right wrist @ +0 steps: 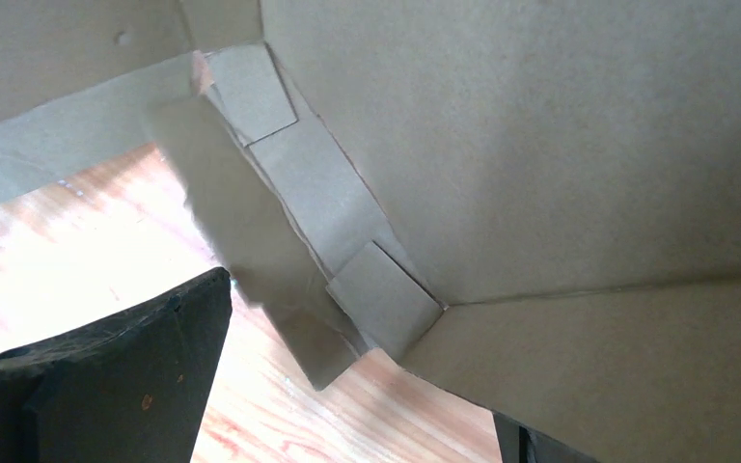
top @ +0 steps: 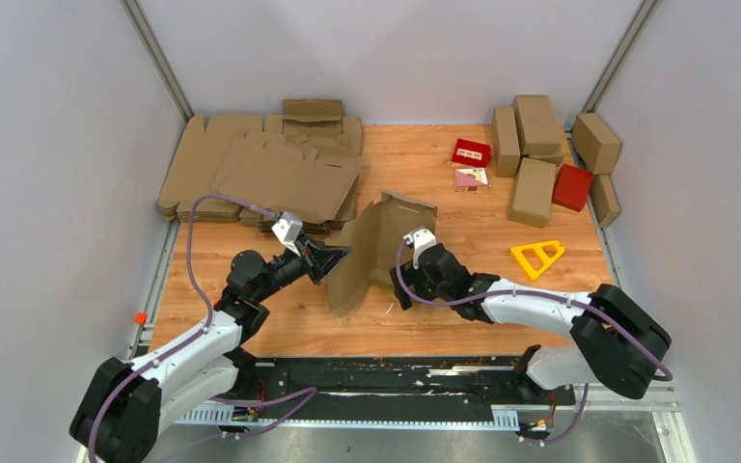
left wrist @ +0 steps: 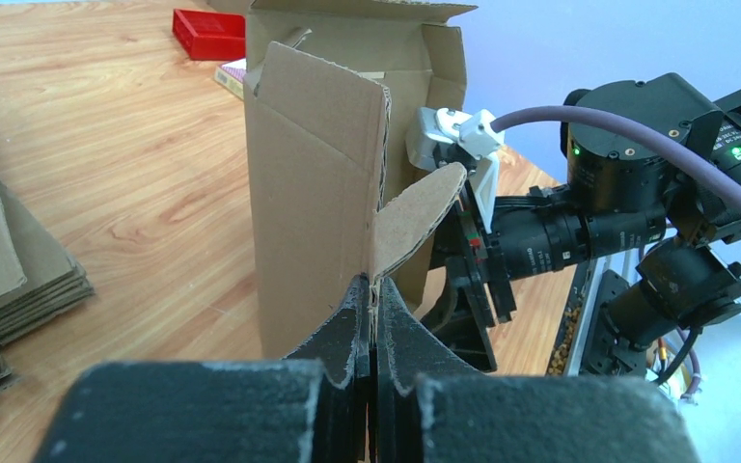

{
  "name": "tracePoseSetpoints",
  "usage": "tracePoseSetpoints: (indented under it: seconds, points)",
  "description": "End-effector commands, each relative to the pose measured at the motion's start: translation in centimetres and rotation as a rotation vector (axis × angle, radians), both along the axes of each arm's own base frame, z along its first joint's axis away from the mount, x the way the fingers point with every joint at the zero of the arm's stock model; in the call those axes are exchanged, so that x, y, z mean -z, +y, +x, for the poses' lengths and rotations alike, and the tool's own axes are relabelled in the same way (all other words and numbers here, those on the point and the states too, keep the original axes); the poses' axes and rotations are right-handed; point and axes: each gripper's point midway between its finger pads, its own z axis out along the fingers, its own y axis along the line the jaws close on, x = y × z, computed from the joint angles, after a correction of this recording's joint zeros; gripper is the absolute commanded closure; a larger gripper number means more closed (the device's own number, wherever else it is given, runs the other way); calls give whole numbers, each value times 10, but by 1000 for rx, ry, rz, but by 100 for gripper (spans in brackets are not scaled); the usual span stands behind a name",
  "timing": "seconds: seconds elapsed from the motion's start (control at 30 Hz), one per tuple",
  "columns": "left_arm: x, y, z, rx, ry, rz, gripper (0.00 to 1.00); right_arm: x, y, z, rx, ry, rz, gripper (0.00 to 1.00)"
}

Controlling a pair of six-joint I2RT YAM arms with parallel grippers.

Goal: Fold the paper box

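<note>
The paper box point(top: 371, 249) stands partly folded on edge in the middle of the wooden table, its brown panels upright. My left gripper point(top: 338, 257) is at its left side, shut on the edge of a rounded flap point(left wrist: 415, 217) of the box point(left wrist: 314, 193); the jaws point(left wrist: 373, 294) pinch the cardboard between them. My right gripper point(top: 407, 282) is at the box's right side with its jaws wide apart. In the right wrist view the box's inner panels and tabs point(right wrist: 540, 145) fill the frame. One dark finger point(right wrist: 125, 376) is at the lower left; the other is mostly hidden under a panel.
A stack of flat brown blanks point(top: 260, 169) lies at the back left. Finished brown boxes point(top: 538, 154) and red boxes point(top: 571, 186) stand at the back right. A yellow triangular piece point(top: 537, 256) lies behind the right arm. A black rail point(top: 386, 371) runs along the near edge.
</note>
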Motion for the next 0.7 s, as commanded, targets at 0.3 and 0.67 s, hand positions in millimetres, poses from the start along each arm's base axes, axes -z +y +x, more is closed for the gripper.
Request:
tracePoseSetpoints:
  seconds: [0.3, 0.67]
  points:
    - [-8, -5, -7, 44, -31, -3, 98, -13, 20, -6, -104, -9, 86, 7]
    - [-7, -7, -8, 50, -27, -3, 98, -6, 12, 16, 77, -4, 48, 46]
